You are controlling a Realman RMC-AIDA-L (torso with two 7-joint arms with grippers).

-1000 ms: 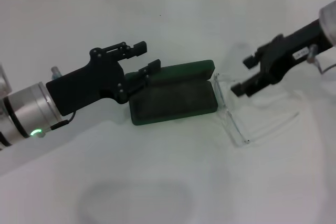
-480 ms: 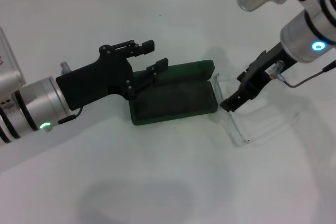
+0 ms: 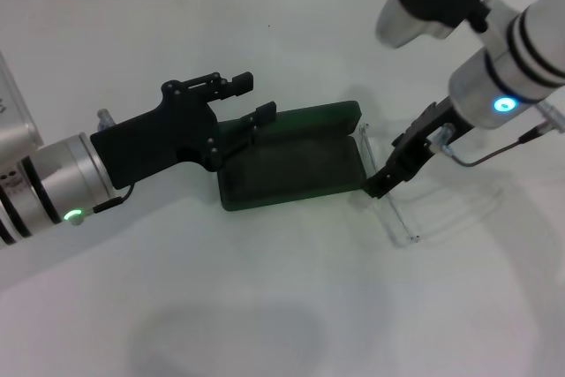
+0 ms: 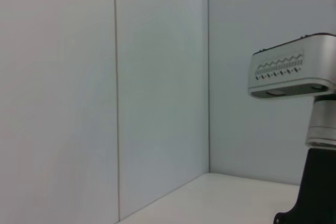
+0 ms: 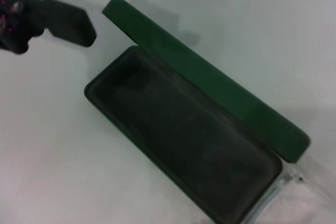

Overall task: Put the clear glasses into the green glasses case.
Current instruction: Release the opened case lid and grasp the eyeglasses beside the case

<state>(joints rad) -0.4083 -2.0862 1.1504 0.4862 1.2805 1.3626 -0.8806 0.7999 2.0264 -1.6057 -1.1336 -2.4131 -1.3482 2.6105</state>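
Two grippers flank the green glasses case, open and empty on the table. Clear glasses: just beside its right end. Right gripper: over them, fingers open; risk of nudging the case. Left gripper: jaws apart, at left end.

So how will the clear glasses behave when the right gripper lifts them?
Likely light: the clear glasses look like thin plastic. Probably slippery, given smooth lenses, so the right gripper may lose them. The unfolded arms, splayed on the table, could snag the green glasses case.
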